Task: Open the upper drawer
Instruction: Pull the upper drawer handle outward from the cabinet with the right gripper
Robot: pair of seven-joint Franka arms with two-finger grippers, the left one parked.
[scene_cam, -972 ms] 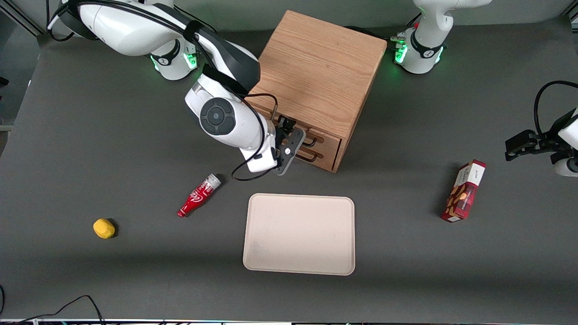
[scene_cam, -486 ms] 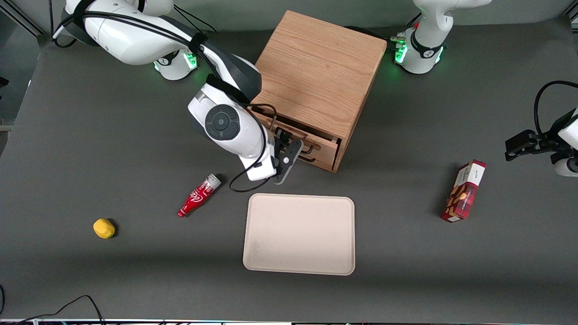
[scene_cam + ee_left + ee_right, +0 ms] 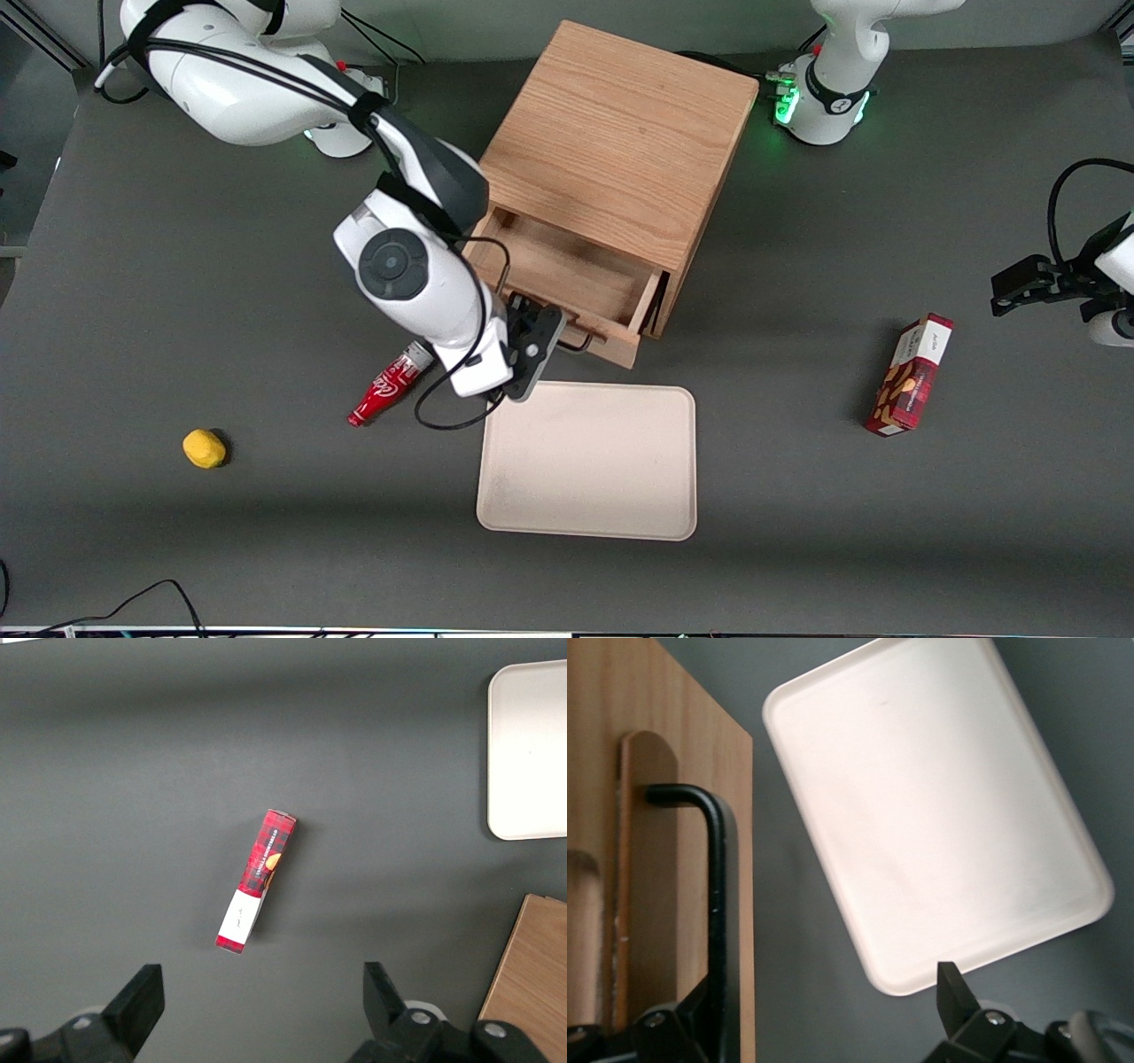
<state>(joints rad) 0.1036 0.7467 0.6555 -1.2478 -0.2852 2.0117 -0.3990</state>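
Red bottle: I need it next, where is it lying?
In the front view, the red bottle lies on the table beside the beige tray, toward the working arm's end, just left of the gripper at the upper drawer.

My black plastic-looking gripper [image 3: 542, 340] sits at the grainy matt oak upper drawer [image 3: 567, 282] with its thin black, perhaps metal, handle [image 3: 718, 904].

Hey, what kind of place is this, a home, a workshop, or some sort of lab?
Most likely a robot lab test bench. A gripper sits open at the upper drawer of a lone cabinet, pulled out, on a dark matted table with scattered props: tray, bottle, snack box.
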